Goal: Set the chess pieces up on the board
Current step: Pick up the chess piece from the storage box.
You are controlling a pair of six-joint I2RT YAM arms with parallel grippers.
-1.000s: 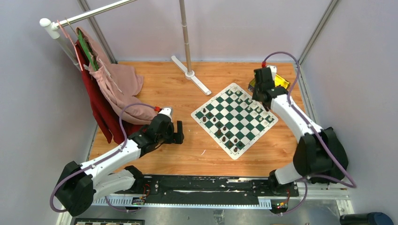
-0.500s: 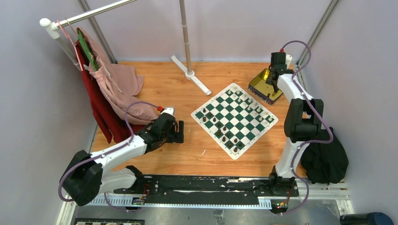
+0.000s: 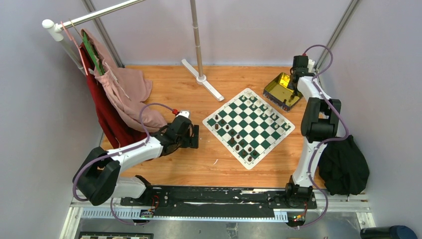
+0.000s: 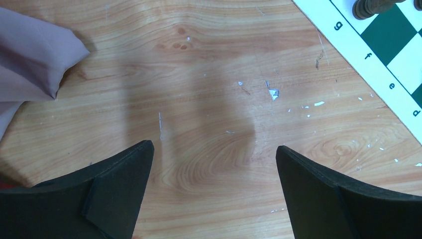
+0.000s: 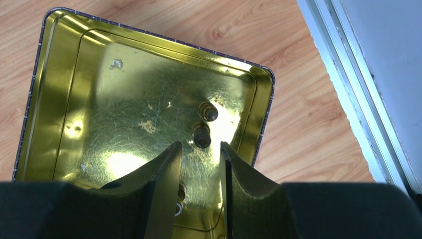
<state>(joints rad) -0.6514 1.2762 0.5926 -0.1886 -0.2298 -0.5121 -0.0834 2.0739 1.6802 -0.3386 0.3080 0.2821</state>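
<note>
Top external view gives us the board (image 3: 254, 133) lying as a diamond on the wooden table (image 3: 199, 167), right of centre. Chess pieces (image 3: 238, 136) stand on it: dark ones along its near-left side and pale ones along its far-right side.

Just beyond the board's far-right edge sits a gold tin (image 3: 277, 85), and the right gripper (image 3: 294, 78) hangs over the tin's right end. In the right wrist view we see that gripper (image 5: 201, 145) with its fingers (image 5: 159, 174) close together but parted by a narrow gap, with nothing clamped between them. Two small dark pieces (image 5: 208, 112) rest on the tin (image 5: 45, 99) floor just past the fingertips. Something more shows low in the gap, too hidden for us to name.

The left gripper (image 3: 194, 137) is low over bare wood, just left of the board and apart from it. In the left wrist view its fingers (image 4: 119, 169) are spread wide and hold nothing. A corner of the board (image 4: 398, 55) and two dark pieces (image 4: 370, 6) show at the upper right there, and pink cloth (image 4: 30, 59) shows at the left edge.
</note>
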